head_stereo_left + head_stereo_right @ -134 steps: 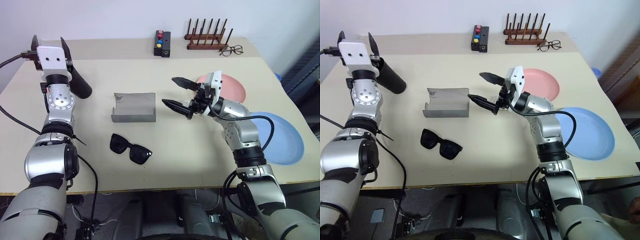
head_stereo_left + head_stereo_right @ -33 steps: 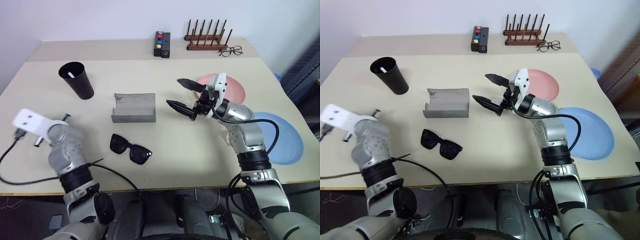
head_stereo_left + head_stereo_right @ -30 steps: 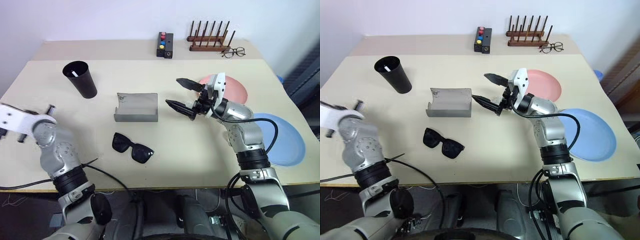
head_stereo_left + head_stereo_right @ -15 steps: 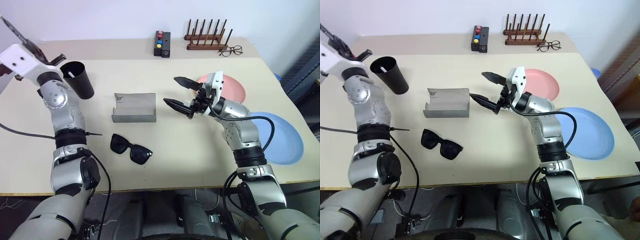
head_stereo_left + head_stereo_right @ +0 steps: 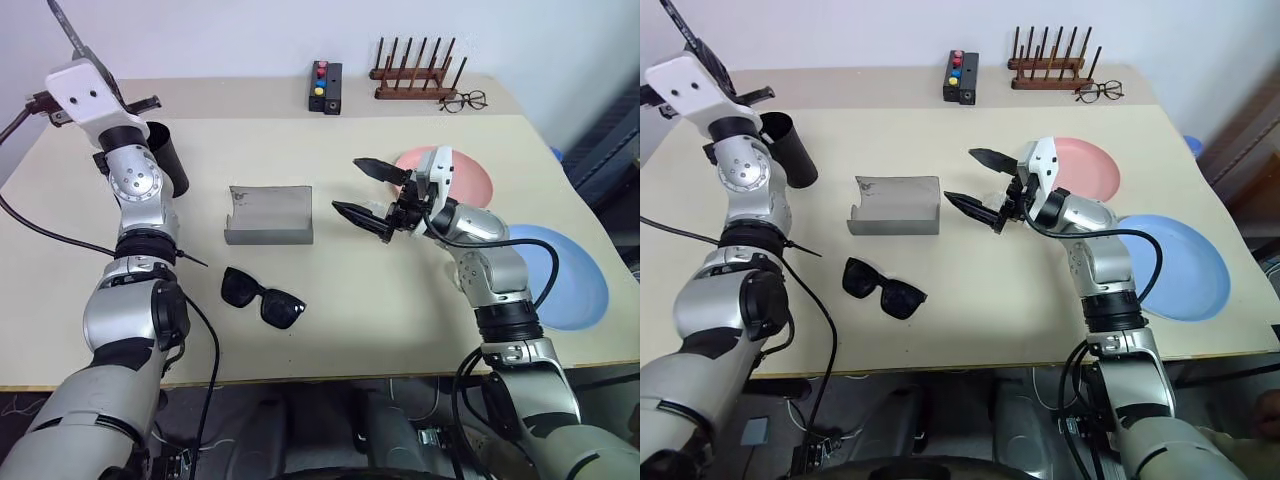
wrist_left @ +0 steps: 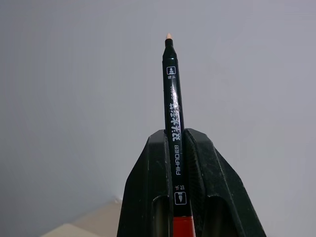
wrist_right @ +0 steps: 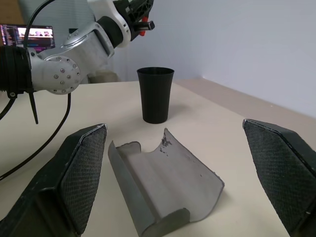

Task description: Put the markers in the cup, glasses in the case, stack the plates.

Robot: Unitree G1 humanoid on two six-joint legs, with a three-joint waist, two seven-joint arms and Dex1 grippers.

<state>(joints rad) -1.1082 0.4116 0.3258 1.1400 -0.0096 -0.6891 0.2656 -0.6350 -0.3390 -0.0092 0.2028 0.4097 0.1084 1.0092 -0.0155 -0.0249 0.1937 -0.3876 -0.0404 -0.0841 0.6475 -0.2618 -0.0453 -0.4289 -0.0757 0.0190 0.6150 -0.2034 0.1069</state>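
My left gripper (image 6: 174,136) is shut on a dark marker (image 6: 173,103) with a red end, which points upward. The gripper (image 5: 70,35) is raised at the far left, above and just beside the black cup (image 5: 168,165), which the arm partly hides. My right gripper (image 5: 348,185) hangs open and empty above the table, between the open grey case (image 5: 268,215) and the pink plate (image 5: 472,172). The black glasses (image 5: 262,298) lie on the table in front of the case. The blue plate (image 5: 575,280) lies apart from the pink plate, nearer the right front edge.
A black box with coloured buttons (image 5: 326,87), a wooden peg rack (image 5: 415,78) and thin-rimmed eyeglasses (image 5: 462,100) sit along the far edge. A black cable (image 5: 40,235) trails from my left arm over the table's left side.
My left arm swung up from low near the table's front left to high beside the cup, keeping its grip on the marker. The right arm stayed still.
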